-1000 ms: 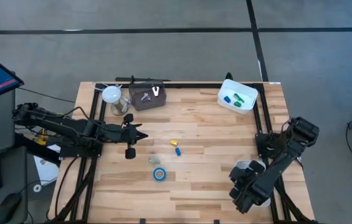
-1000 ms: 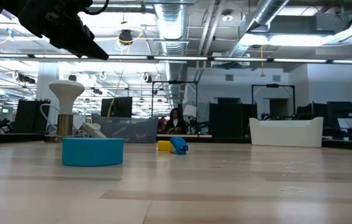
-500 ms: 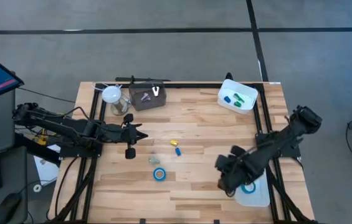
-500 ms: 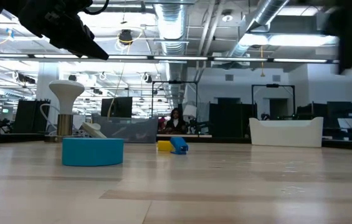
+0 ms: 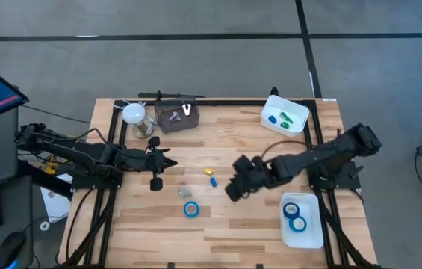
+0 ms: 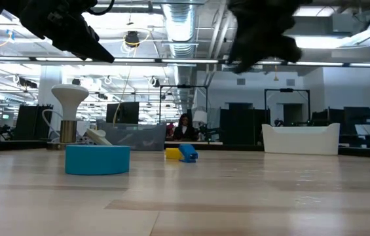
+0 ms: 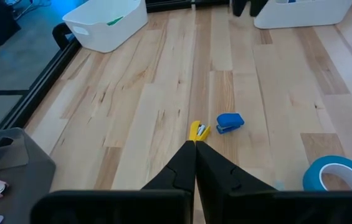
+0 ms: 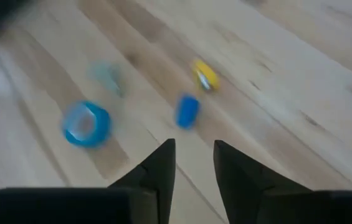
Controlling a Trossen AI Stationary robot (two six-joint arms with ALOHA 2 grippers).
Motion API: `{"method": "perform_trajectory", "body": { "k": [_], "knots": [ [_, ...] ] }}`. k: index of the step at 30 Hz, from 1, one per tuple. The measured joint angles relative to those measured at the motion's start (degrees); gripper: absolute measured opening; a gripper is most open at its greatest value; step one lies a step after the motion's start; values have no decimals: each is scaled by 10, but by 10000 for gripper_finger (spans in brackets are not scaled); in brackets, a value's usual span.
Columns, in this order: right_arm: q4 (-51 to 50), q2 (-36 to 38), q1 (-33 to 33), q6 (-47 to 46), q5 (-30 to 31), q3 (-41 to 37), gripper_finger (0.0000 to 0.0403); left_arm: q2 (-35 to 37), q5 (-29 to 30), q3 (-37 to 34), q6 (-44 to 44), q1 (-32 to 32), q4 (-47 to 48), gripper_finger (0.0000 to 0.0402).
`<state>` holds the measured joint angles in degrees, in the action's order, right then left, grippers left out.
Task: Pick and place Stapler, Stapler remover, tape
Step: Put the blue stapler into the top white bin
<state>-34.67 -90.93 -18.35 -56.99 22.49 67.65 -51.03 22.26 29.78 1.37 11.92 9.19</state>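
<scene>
No readable writing or brand on anything. Three blue tape rolls total: one loose roll (image 5: 190,209) on the desk (image 5: 248,224) near the front middle, two rolls (image 5: 294,216) inside the white tray (image 5: 309,235) at the desk's front right. The high view alone shows those two trayed rolls; the low view shows only the loose roll (image 6: 97,159), plus a person far back in the room.

One small blue oblong item (image 5: 213,181) and one yellow item (image 5: 208,172) lie close together, mid-desk; left wrist view shows them apart from the roll (image 7: 334,175). A second white bin (image 5: 285,115) at the back right holds blue and green bits. Brown box (image 5: 175,117) at back left has one white staple-remover-like piece on it; a white lamp-like object (image 5: 134,113) stands beside it.

Right pincer (image 5: 238,184) hovers over mid-desk just right of the blue item, fingers (image 8: 157,167) released, nothing between them. Left pincer (image 5: 156,173) sits at left-middle, fingers (image 7: 179,168) clenched together, empty.
</scene>
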Motion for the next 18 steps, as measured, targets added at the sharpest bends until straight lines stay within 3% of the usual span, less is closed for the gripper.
{"method": "perform_trajectory", "body": {
  "k": [11,18],
  "knots": [
    [101,-80,64,34,-133,2,102,0,0,0,1,0,-2,4],
    [16,-146,64,31,-118,81,80,0,0,0,2,0,0,4]
  ]
}}
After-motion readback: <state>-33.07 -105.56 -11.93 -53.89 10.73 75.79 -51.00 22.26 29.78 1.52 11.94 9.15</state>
